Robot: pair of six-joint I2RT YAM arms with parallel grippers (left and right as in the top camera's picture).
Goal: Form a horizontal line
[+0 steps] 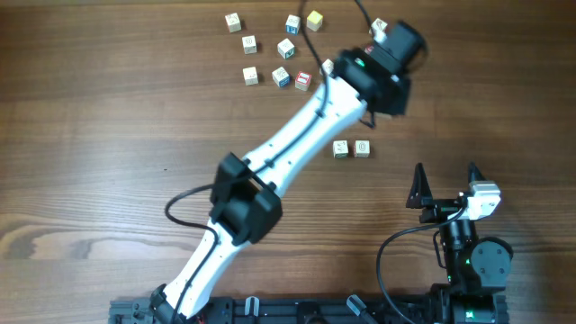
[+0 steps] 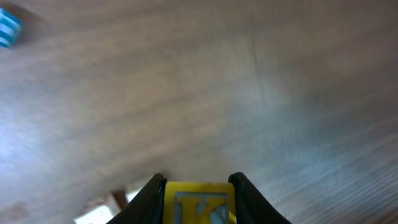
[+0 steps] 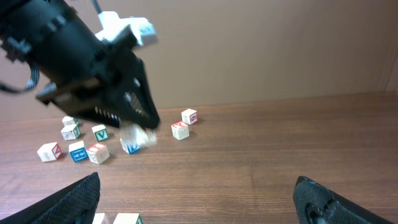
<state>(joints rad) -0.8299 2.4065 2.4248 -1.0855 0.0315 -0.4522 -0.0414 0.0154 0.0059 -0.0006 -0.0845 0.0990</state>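
so the horizontal line (image 1: 342,149) is only two cubes side by side on the counter (image 1: 108,135). left fingers (image 2: 151,194) are out beyond it, clamped on a yellow K cube (image 2: 199,205). right fingers (image 1: 419,186) are spread wide with nothing in them, nearer than the line and to its right. loose cubes (image 1: 286,48) sit beyond it, leftward

We see a dark wood-grain worktop (image 1: 108,135). Toward its far edge lies a loose scatter of small pale lettered cubes (image 1: 250,76), among them a yellow-topped cube (image 1: 314,20) and a red-marked cube (image 1: 302,81). Nearer the middle, a short row (image 1: 351,148) of two cubes lies left to right, just beside each other; we cannot tell whether they touch.
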